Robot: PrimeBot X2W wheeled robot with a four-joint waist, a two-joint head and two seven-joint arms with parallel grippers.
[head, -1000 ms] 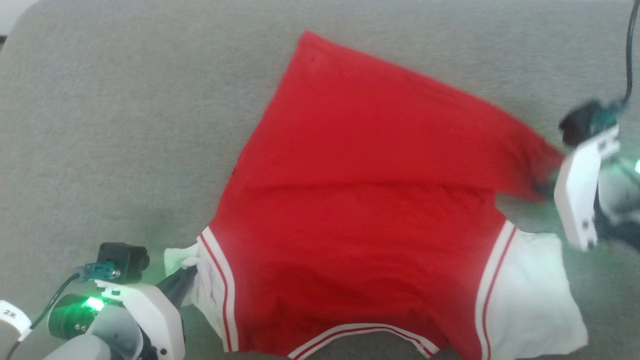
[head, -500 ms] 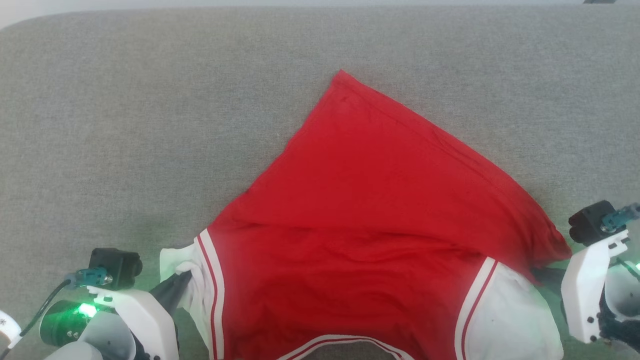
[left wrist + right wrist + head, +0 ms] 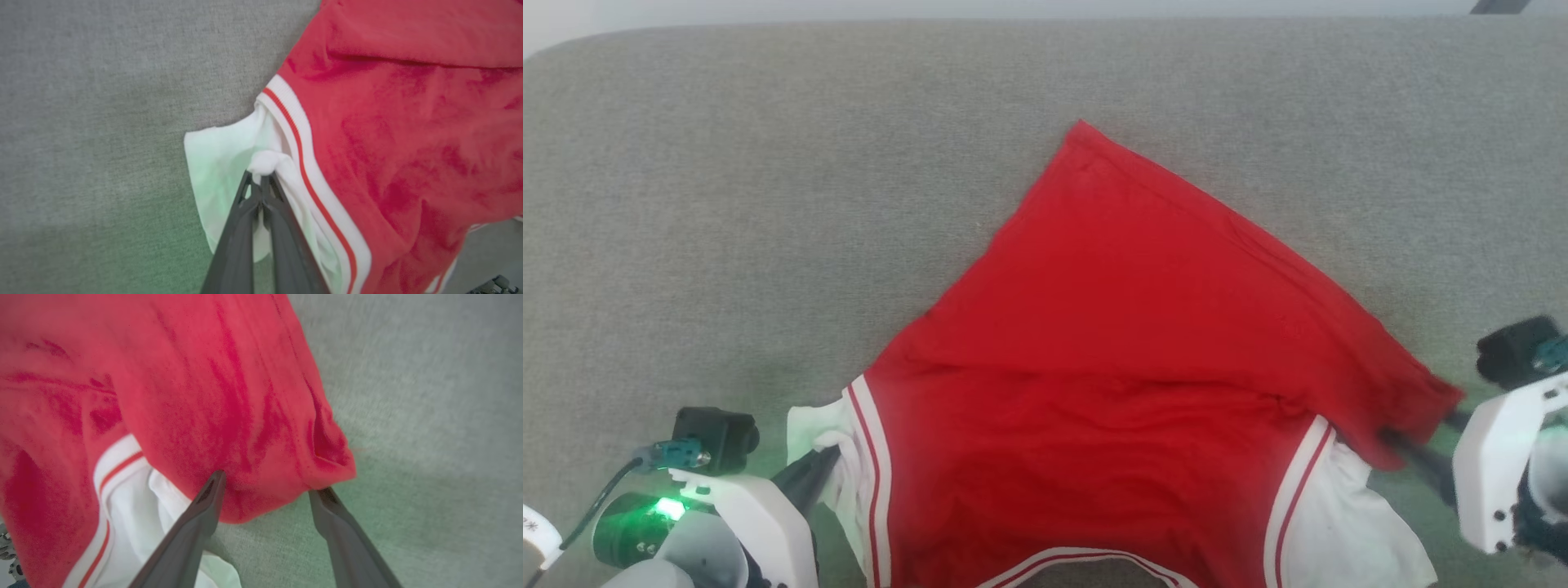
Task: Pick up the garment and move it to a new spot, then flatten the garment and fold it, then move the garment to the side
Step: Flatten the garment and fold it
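Red shirt on grey fabric, one sleeve pinched and the hem corner not gripped.

In the head view the grey fabric surface (image 3: 727,204) carries the red shirt (image 3: 1111,367), which is spread from the centre down to 6 o'clock, its hem folded over towards 4 o'clock. At 8 o'clock the left jaws are closed tight on a bunch of the white sleeve (image 3: 212,151). At 4 o'clock the right jaws stand wide apart, fingertips (image 3: 208,498) either side of the folded hem corner (image 3: 327,457), gripping nothing.
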